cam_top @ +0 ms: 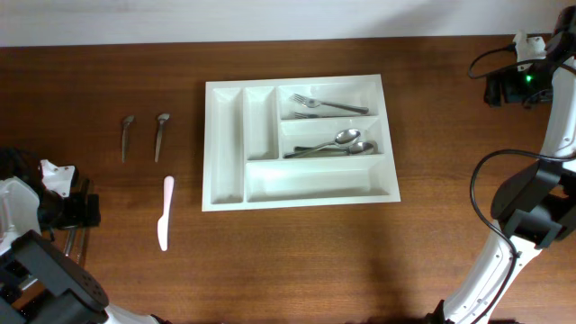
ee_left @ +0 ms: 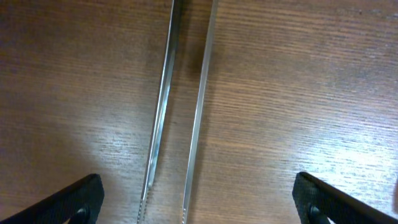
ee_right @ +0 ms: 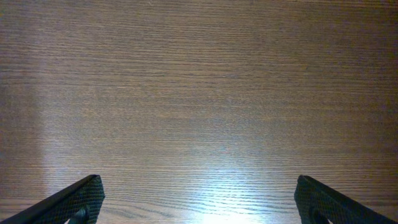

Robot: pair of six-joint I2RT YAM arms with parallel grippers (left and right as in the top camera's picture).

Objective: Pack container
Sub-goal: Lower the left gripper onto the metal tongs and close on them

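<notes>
left gripper [ee_left: 196, 200] over two chopsticks [ee_left: 160, 112] [ee_left: 200, 112]; one tray [cam_top: 226, 155], two loose spoons [cam_top: 127, 137] [cam_top: 161, 135]

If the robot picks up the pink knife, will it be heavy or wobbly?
Probably light: the pink knife looks thin and plastic. It may flex a little. Lying flat on the smooth wooden table, it would likely slide when pushed, not roll.

pretty sure this is a robotics lab bench, not a kitchen: wood-grain table [cam_top: 297, 261], a white robot arm [cam_top: 501, 261] with loose black cables [cam_top: 473, 189] on the right, another arm [cam_top: 45, 270] near left
</notes>
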